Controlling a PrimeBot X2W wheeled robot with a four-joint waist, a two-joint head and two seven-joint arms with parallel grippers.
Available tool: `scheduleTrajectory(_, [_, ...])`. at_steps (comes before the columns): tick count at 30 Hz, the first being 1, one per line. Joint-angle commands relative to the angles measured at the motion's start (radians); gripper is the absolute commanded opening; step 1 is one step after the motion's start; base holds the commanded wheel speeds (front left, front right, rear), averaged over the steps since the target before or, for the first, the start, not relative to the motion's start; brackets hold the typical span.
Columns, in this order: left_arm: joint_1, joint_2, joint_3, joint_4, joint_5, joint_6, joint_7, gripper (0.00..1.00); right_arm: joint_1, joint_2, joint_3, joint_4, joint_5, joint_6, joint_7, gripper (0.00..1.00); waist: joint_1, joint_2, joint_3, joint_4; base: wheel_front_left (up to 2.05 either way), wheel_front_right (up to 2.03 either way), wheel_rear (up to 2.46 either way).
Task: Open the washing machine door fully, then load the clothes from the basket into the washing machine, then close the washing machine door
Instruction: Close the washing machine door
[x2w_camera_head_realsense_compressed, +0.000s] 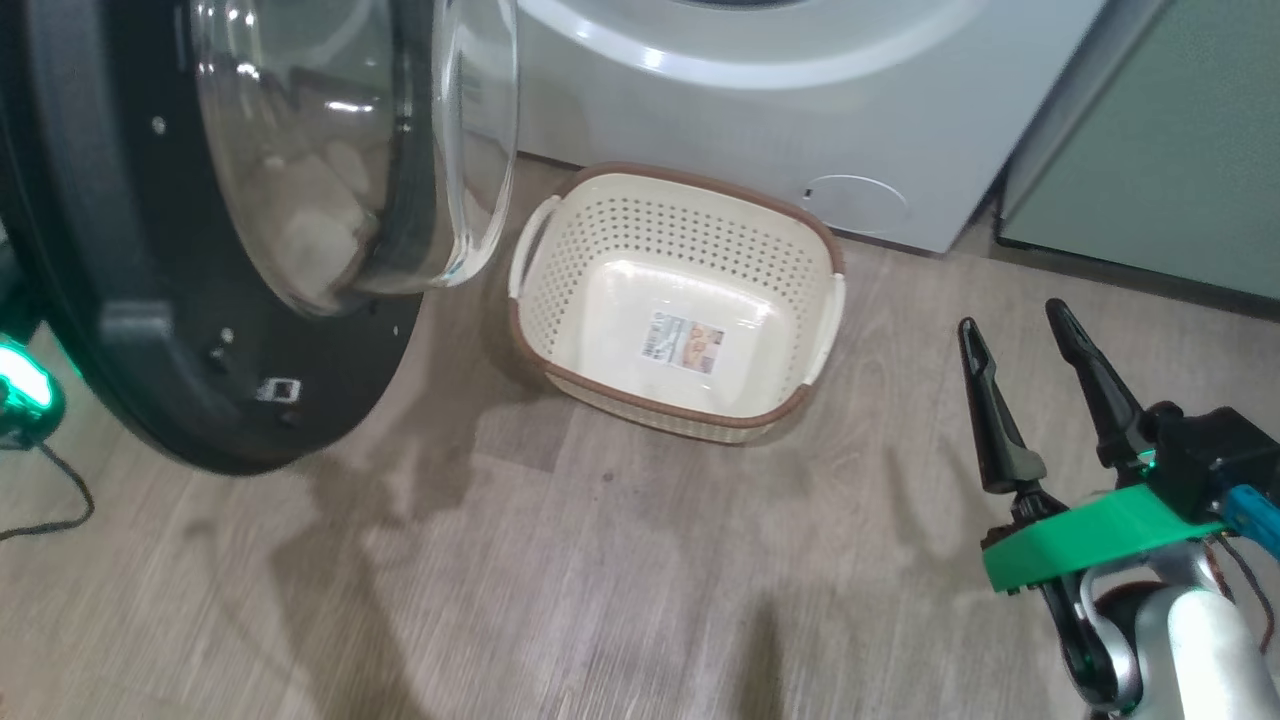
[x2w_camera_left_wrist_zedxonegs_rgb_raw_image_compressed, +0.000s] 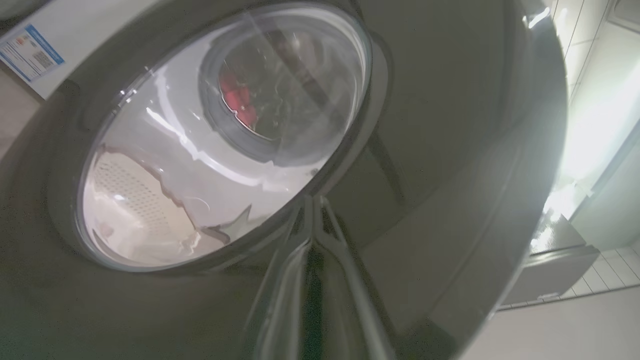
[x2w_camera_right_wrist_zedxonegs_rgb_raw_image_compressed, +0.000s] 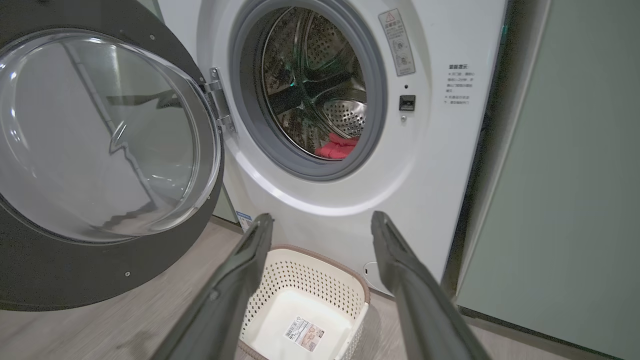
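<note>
The washing machine (x2w_camera_right_wrist_zedxonegs_rgb_raw_image_compressed: 440, 150) stands with its drum mouth uncovered. The washing machine door (x2w_camera_right_wrist_zedxonegs_rgb_raw_image_compressed: 100, 135) hangs swung out to the left, glass bowl facing me (x2w_camera_head_realsense_compressed: 340, 150). The red clothes (x2w_camera_right_wrist_zedxonegs_rgb_raw_image_compressed: 339, 146) lie low inside the steel drum, also visible through the glass (x2w_camera_left_wrist_zedxonegs_rgb_raw_image_compressed: 240, 102). The basket (x2w_camera_head_realsense_compressed: 680, 195) sits on the floor before the machine, holding nothing but its label. My left gripper (x2w_camera_left_wrist_zedxonegs_rgb_raw_image_compressed: 313, 201) is shut, its tips at the door's outer black rim (x2w_camera_left_wrist_zedxonegs_rgb_raw_image_compressed: 450, 150) just beside the glass. My right gripper (x2w_camera_head_realsense_compressed: 1013, 316) is open in the air right of the basket, with nothing between its fingers (x2w_camera_right_wrist_zedxonegs_rgb_raw_image_compressed: 235, 280).
Pale green cabinets (x2w_camera_right_wrist_zedxonegs_rgb_raw_image_compressed: 575, 175) stand right beside the machine. Wood-look floor (x2w_camera_head_realsense_compressed: 620, 560) spreads in front of the basket. A black cable (x2w_camera_head_realsense_compressed: 60, 500) trails on the floor at the far left, below a green-lit part of my left arm (x2w_camera_head_realsense_compressed: 22, 392).
</note>
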Motion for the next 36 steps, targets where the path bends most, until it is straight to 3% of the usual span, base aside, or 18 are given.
scheduleTrajectory(1, [-0.012,0.041,0.027,-0.053,-0.011,-0.009,0.016,0.0,-0.042,-0.006,0.023,-0.027,0.008,0.0,-0.015,1.0,0.0,-0.0001,-0.001,-0.021,0.0,0.0,0.0])
scheduleTrajectory(6, [0.043,0.023,0.016,-0.153,-0.023,-0.001,0.045,0.0,-0.04,-0.006,0.023,-0.008,0.026,0.0,-0.038,1.0,0.0,-0.0001,-0.005,-0.077,0.0,0.0,0.0])
scheduleTrajectory(17, [0.103,-0.002,-0.019,-0.344,-0.02,0.06,0.073,0.0,-0.052,-0.006,0.026,0.031,0.062,0.0,-0.087,1.0,0.0,-0.0001,0.013,-0.227,0.0,0.0,0.0])
scheduleTrajectory(36, [-0.011,0.025,-0.043,-0.387,0.01,0.141,0.071,0.0,-0.087,-0.006,0.044,0.103,0.128,0.0,-0.172,1.0,0.0,-0.0001,0.105,-0.487,0.0,0.0,0.0])
